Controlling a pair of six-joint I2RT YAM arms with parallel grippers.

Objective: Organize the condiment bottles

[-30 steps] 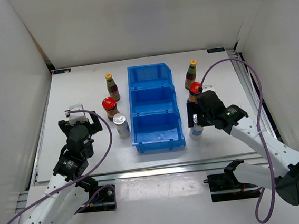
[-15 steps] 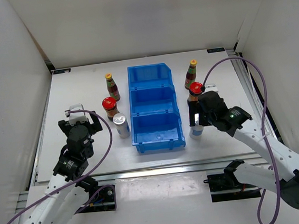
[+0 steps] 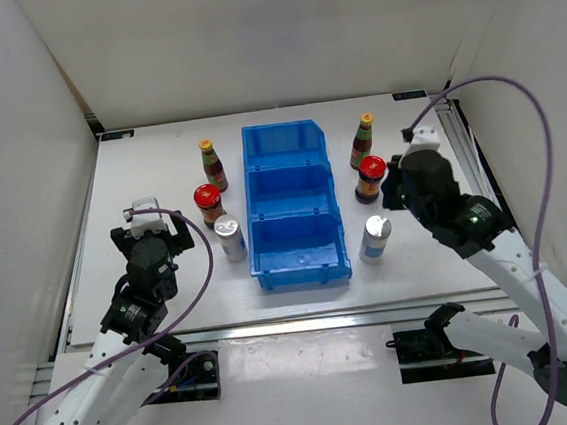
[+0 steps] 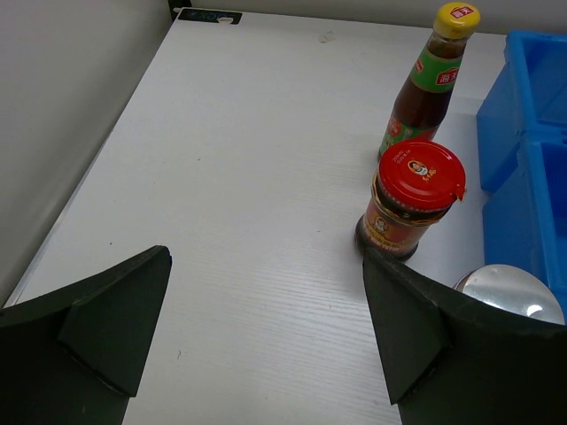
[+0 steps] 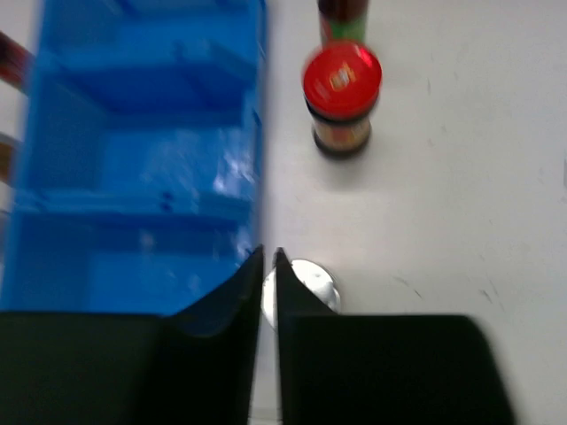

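Observation:
Left of the blue bin (image 3: 298, 263) stand a slim yellow-capped bottle (image 3: 212, 164), a red-lidded jar (image 3: 208, 205) and a silver cylinder (image 3: 230, 238). On its right stand another slim bottle (image 3: 362, 141), a red-lidded jar (image 3: 371, 178) and a silver cylinder (image 3: 374, 239). My right gripper (image 5: 268, 257) is shut on nothing, raised high over the right silver cylinder (image 5: 312, 282), with that jar (image 5: 342, 97) beyond. My left gripper (image 4: 266, 257) hangs open over bare table, near the left jar (image 4: 412, 199), bottle (image 4: 431, 80) and cylinder (image 4: 514, 292).
The bin has three compartments, and nothing shows in them in the top view or in the right wrist view (image 5: 133, 159). White walls close off the table at the left, back and right. A metal rail (image 3: 470, 164) runs along the right edge.
My right gripper was low around the right silver cylinder with its jaws open. It has risen, pulled back to the right and shut empty. The cylinder stays on the table. The left arm is unmoved.

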